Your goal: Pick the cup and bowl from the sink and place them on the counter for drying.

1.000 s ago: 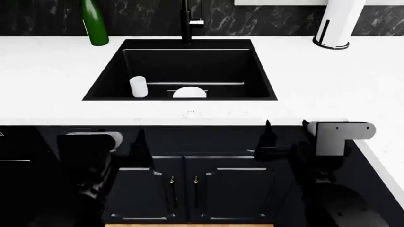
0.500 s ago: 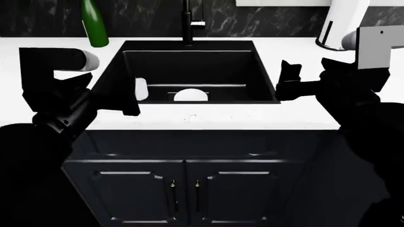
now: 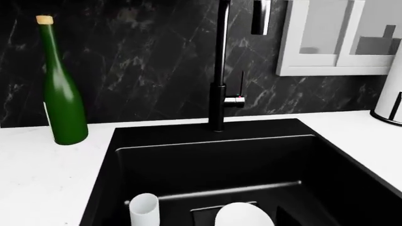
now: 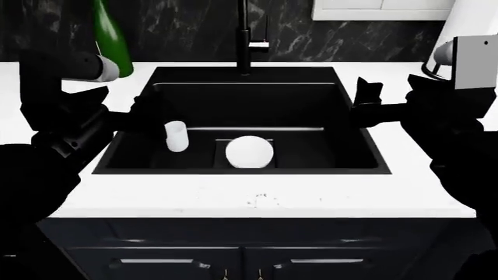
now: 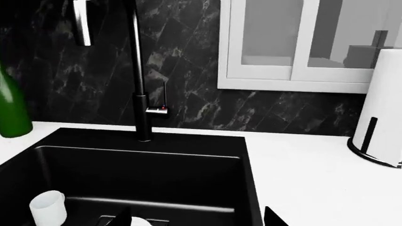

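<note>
White counter [image 4: 233, 198] is bare of dishes; cup [image 4: 176, 136] and bowl [image 4: 250, 151] (mid-frame) are seen in the sink [image 4: 245, 169]; gripper spread cannot be told.

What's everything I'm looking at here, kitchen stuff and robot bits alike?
cup: one, white, upright in the sink's left part
bowl: one, white, on the sink floor, right of the cup
sink: one, black, set into the counter
faucet: one, black, behind the sink
counter: one, white
bottle: one, green, back left
paper-towel roll: one, white, back right
window: one, white frame
cabinets: dark, below
left end effector: black, over the sink's left edge
right end effector: black, over its right edge
</note>
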Robot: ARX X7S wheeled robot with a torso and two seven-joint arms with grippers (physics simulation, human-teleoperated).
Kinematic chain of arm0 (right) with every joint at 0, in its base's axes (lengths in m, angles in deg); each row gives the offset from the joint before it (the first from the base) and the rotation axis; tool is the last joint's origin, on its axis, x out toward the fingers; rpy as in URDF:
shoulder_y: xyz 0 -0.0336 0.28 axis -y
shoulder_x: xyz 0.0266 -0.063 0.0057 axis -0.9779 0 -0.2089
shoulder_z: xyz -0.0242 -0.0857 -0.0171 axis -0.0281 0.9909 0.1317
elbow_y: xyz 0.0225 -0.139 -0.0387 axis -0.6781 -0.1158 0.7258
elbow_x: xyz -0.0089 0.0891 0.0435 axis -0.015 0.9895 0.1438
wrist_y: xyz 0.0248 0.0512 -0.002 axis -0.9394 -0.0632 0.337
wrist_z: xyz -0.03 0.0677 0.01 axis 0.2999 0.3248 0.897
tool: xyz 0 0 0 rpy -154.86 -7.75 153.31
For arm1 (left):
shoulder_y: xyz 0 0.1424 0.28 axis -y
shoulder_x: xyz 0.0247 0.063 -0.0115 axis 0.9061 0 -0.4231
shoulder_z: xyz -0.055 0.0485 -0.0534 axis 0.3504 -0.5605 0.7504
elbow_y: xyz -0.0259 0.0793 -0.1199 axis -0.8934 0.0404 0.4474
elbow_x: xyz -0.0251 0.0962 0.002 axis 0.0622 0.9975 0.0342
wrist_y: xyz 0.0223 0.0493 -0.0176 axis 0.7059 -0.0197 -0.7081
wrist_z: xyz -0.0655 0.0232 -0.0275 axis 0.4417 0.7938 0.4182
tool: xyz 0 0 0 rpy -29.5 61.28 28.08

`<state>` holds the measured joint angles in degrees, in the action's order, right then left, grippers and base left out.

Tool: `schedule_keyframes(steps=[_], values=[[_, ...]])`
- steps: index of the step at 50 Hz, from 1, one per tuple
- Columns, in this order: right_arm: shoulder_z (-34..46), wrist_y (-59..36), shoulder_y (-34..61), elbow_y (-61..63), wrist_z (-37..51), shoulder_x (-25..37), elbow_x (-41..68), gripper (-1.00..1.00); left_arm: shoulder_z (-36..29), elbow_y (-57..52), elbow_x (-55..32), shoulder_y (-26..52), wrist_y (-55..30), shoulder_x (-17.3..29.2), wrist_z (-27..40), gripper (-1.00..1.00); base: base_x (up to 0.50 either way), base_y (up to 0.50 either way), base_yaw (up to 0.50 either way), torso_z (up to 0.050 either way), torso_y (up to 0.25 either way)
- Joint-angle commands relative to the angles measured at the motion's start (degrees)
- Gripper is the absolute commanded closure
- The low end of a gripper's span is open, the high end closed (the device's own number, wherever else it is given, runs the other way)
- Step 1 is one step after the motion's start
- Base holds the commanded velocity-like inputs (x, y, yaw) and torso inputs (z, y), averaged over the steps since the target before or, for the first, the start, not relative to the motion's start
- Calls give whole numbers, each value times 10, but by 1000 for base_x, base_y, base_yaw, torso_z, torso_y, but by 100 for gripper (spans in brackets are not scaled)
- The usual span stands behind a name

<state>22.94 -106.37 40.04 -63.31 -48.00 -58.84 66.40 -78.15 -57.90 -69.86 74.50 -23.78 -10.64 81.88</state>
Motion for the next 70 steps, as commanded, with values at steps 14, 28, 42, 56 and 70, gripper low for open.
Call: schedule_keyframes(steps=[14,28,42,56,70], values=[[-19,-2,-40,25,10,1,18,-100,-2,0,-22,-5,-4,9,5,-100,500,0,0,0,1],[-18,3,-49,23,24,-2,15,-100,2,-6,-36,-12,-6,12,11,-100,500,90,0,0,1],[-14,3,-52,24,28,0,22,-100,1,-5,-45,-13,-4,10,22,-100,495,72,0,0,1],[-55,-71,-37,-3,28,-33,77,-100,-11,0,-45,-29,9,11,21,-100,98,0,0,0,1],[122,-96,-14,-199,206,26,427,-100,-7,-2,-53,-46,16,21,18,-100,0,0,0,0,0]])
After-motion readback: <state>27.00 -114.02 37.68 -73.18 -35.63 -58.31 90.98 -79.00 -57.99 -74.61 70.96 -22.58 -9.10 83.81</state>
